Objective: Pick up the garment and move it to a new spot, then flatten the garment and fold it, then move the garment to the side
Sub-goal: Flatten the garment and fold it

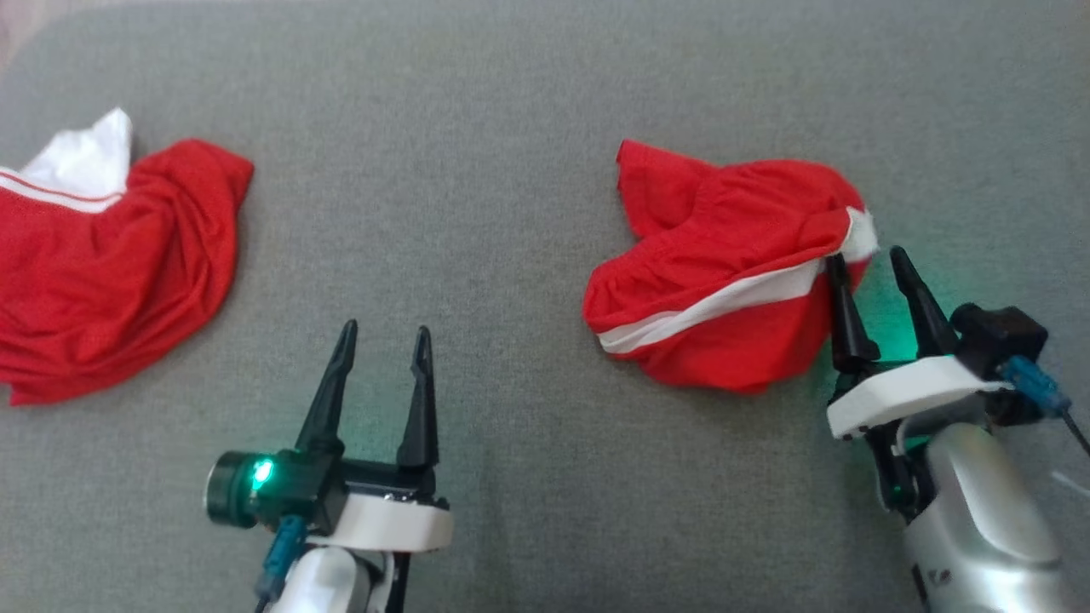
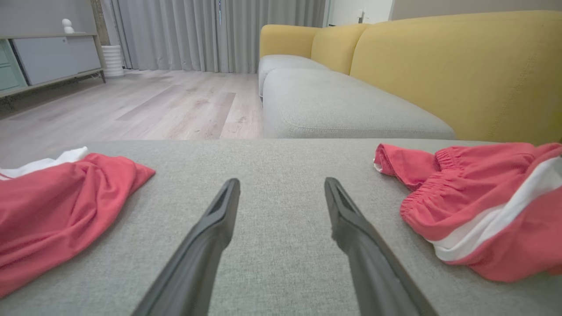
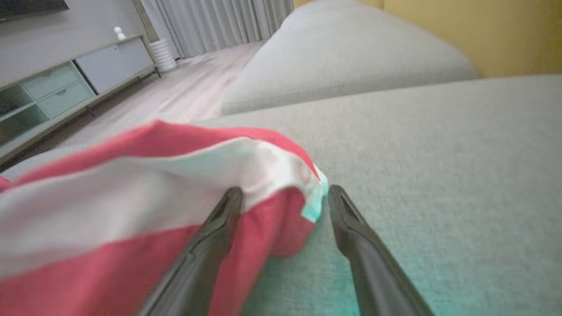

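two open jaws, one garment to lift

both grippers are released and hold nothing. the right gripper [image 1: 867, 257] sits at the right edge of the garment [image 1: 715, 255], a crumpled red heap with a white stripe [image 1: 724, 305], lying on the right part of the grey cushion [image 1: 511, 170]. from the right wrist camera one finger lies over the red cloth and the other stands over bare cushion just beside the hem, so the edge runs between them. the left gripper [image 1: 385, 328] hovers over bare cushion between this heap and the other red garment [image 1: 111, 272] well apart to the left, touching neither.

i judge the step in hand to be the first pick. to do it well i would press the right fingers down until the tips brush the cushion, so they take the whole fold and not just the top layer, then close on the hem where stripe meets red. thin cloth like this will likely slide out of a shallow pinch, so i want a deep bite. i cannot tell how many layers lie under the finger. i would lift straight up and slowly, watch that the heap hangs free, and bring the left arm in only once the cloth is off the cushion
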Robot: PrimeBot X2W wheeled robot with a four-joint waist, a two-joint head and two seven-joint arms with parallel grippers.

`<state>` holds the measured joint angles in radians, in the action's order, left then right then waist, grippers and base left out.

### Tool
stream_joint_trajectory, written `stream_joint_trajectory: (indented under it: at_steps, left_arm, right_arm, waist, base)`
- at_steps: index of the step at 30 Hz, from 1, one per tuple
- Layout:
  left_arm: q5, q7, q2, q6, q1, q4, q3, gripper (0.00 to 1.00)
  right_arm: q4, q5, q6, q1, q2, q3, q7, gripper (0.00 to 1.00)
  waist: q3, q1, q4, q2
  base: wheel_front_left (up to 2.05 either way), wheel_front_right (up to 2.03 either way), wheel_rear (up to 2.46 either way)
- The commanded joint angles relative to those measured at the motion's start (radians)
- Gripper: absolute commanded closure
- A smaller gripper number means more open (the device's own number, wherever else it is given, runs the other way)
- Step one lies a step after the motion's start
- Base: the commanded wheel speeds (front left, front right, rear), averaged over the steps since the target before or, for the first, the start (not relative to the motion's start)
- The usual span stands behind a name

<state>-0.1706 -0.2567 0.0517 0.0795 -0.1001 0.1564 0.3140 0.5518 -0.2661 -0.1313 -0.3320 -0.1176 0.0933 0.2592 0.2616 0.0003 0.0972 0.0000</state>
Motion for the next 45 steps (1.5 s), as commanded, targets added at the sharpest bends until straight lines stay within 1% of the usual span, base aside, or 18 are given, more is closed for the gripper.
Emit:
stream_joint_trajectory:
  at_steps: [1, 3, 4, 5, 6, 10, 12, 14, 20, 26, 30, 32, 36, 38, 41, 42, 43, 45]
  left_arm:
    - [-0.007, -0.005, -0.001, 0.006, -0.034, -0.028, -0.020, 0.00]
    - [-0.006, -0.005, -0.001, 0.008, -0.044, -0.027, -0.017, 0.00]
    - [-0.006, -0.005, -0.001, 0.009, -0.048, -0.027, -0.016, 0.00]
    - [-0.006, -0.005, -0.001, 0.009, -0.051, -0.027, -0.015, 0.00]
    - [-0.007, -0.005, -0.001, 0.010, -0.054, -0.026, -0.014, 0.00]
    - [-0.008, -0.005, -0.001, 0.009, -0.055, -0.020, -0.013, 0.00]
    - [-0.008, -0.005, -0.001, 0.008, -0.053, -0.018, -0.013, 0.00]
    - [-0.009, -0.005, -0.001, 0.006, -0.049, -0.017, -0.011, 0.00]
    - [-0.021, -0.005, -0.001, 0.003, -0.035, -0.015, 0.003, 0.00]
    - [-0.029, -0.005, -0.001, 0.001, -0.021, -0.011, 0.010, 0.00]
    - [-0.034, -0.005, -0.001, 0.001, -0.008, -0.006, 0.002, 0.00]
    - [-0.034, -0.005, -0.001, 0.000, -0.001, -0.005, -0.002, 0.00]
    - [-0.034, -0.005, -0.001, -0.001, 0.013, -0.010, -0.012, 0.00]
    - [-0.034, -0.005, -0.001, -0.003, 0.017, -0.013, -0.015, 0.00]
    - [-0.033, -0.005, -0.001, -0.006, 0.019, -0.014, -0.014, 0.00]
    - [-0.032, -0.005, -0.001, -0.009, 0.018, -0.015, -0.014, 0.00]
    - [-0.032, -0.005, -0.001, -0.011, 0.017, -0.015, -0.014, 0.00]
    - [-0.033, -0.005, -0.001, -0.018, 0.016, -0.017, -0.014, 0.00]
  right_arm:
    - [0.043, -0.024, 0.001, -0.039, -0.014, 0.045, 0.003, 0.00]
    - [0.096, -0.049, 0.001, -0.069, -0.025, 0.085, 0.003, 0.00]
    - [0.111, -0.068, 0.001, -0.081, -0.028, 0.104, 0.003, 0.02]
    - [0.111, -0.085, 0.001, -0.092, -0.033, 0.119, 0.003, 0.62]
    - [0.109, -0.103, 0.001, -0.098, -0.038, 0.135, 0.003, 1.00]
    - [0.074, -0.123, 0.001, -0.103, -0.067, 0.175, 0.003, 1.00]
    - [0.055, -0.124, 0.001, -0.101, -0.068, 0.174, 0.003, 1.00]
    - [0.008, -0.118, 0.001, -0.095, -0.067, 0.182, 0.003, 1.00]
    - [-0.164, -0.127, 0.001, -0.104, -0.024, 0.263, 0.003, 1.00]
    - [-0.320, -0.141, 0.001, -0.191, 0.029, 0.384, 0.003, 1.00]
    - [-0.432, -0.141, 0.001, -0.249, 0.055, 0.398, 0.003, 1.00]
    - [-0.475, -0.128, 0.001, -0.266, 0.060, 0.372, 0.003, 1.00]
    - [-0.518, -0.080, 0.001, -0.258, 0.064, 0.272, 0.003, 1.00]
    - [-0.520, -0.056, 0.001, -0.228, 0.062, 0.213, 0.003, 1.00]
    - [-0.506, -0.040, 0.001, -0.139, 0.028, 0.114, 0.003, 1.00]
    - [-0.491, -0.039, 0.001, -0.060, 0.006, 0.028, 0.003, 1.00]
    - [-0.478, -0.033, 0.001, -0.018, -0.004, -0.024, 0.003, 1.00]
    - [-0.440, 0.007, 0.001, 0.056, -0.007, -0.145, 0.003, 1.00]
  waist:
    - [0.029, -0.0003, 0.010, 0.0000]
    - [0.035, -0.0003, 0.012, 0.0000]
    - [0.036, -0.0003, 0.013, 0.0000]
    - [0.037, -0.0003, 0.013, 0.0000]
    - [0.037, -0.0003, 0.014, 0.0000]
    - [0.018, -0.0003, 0.015, 0.0000]
    - [0.009, -0.0003, 0.017, 0.0000]
    - [-0.008, -0.0003, 0.021, 0.0000]
    - [-0.068, -0.0003, 0.053, 0.0000]
    - [-0.113, -0.0003, 0.098, 0.0000]
    - [-0.137, -0.0003, 0.115, 0.0000]
    - [-0.146, -0.0003, 0.118, 0.0000]
    - [-0.153, -0.0003, 0.108, 0.0000]
    - [-0.152, -0.0003, 0.095, 0.0000]
    - [-0.144, -0.0003, 0.077, 0.0000]
    - [-0.136, -0.0003, 0.065, 0.0000]
    - [-0.131, -0.0003, 0.055, 0.0000]
    - [-0.124, -0.0003, 0.036, 0.0000]
  base:
    - [0.00, 0.00, 0.00]
    - [0.00, 0.00, 0.00]
    - [0.00, 0.00, 0.00]
    - [0.00, 0.00, 0.00]
    - [0.00, 0.00, 0.00]
    - [0.00, 0.00, 0.00]
    - [0.00, 0.00, 0.00]
    - [0.00, 0.00, 0.00]
    - [0.00, 0.00, 0.00]
    - [0.00, 0.00, 0.00]
    - [0.00, 0.00, 0.00]
    - [0.00, 0.00, 0.00]
    - [0.00, 0.00, 0.00]
    - [0.00, 0.00, 0.00]
    - [0.00, 0.00, 0.00]
    - [0.00, 0.00, 0.00]
    - [0.00, 0.00, 0.00]
    - [0.00, 0.00, 0.00]
